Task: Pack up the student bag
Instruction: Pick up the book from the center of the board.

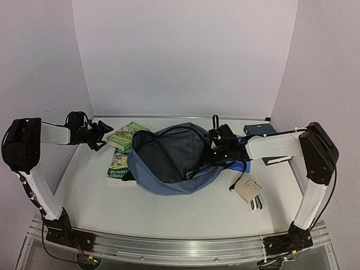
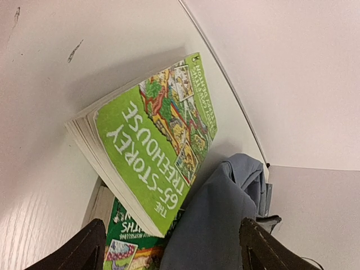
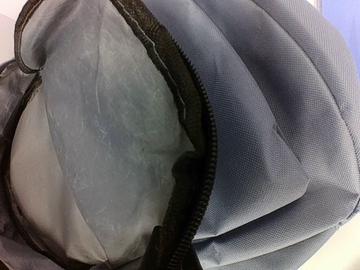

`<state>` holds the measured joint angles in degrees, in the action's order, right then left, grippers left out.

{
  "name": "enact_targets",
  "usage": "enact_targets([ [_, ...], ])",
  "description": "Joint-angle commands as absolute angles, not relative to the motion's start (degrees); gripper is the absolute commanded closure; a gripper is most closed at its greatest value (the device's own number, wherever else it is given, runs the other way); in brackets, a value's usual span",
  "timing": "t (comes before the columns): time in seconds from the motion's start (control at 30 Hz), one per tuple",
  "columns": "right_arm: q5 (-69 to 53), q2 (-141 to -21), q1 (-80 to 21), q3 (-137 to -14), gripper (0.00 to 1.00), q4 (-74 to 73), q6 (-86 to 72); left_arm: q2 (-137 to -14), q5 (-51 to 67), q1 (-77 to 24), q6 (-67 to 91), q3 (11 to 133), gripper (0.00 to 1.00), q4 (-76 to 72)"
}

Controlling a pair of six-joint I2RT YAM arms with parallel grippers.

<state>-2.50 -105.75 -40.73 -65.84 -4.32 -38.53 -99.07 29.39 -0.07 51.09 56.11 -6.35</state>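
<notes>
Right pincer (image 1: 217,149) clamps the zipper rim of the open student bag (image 1: 183,181).

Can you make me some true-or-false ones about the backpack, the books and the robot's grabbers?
1. The student bag is zipped shut. False: its main opening gapes and the grey lining shows.
2. The lime-green book rests partly on a darker green book. True.
3. The left gripper is holding the lime-green book. False: its fingers are spread with nothing between them, and the book lies just ahead of it.
4. The right gripper is closed at the bag's zipper edge. True.
5. The beige pouch is inside the bag. False: it lies on the table, to the right of the bag.
</notes>
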Motion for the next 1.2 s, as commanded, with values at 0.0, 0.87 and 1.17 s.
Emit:
enact_targets([
  [0.0,-2.2,-106.0,-40.3,-67.2,1.0,-4.0,-38.8,-104.4,30.4,-0.3,55.4,56.0,0.18,-17.0],
  [0.87,-3.2,-108.2,-40.3,-70.0,1.0,-4.1,-39.1,-121.2,31.9,-0.3,61.1,61.2,0.4,-28.8],
  [1.17,-2.4,-107.4,-40.3,-69.8,1.0,-4.3,-38.9,-117.3,31.1,-0.3,61.2,59.7,0.88,-35.1],
])
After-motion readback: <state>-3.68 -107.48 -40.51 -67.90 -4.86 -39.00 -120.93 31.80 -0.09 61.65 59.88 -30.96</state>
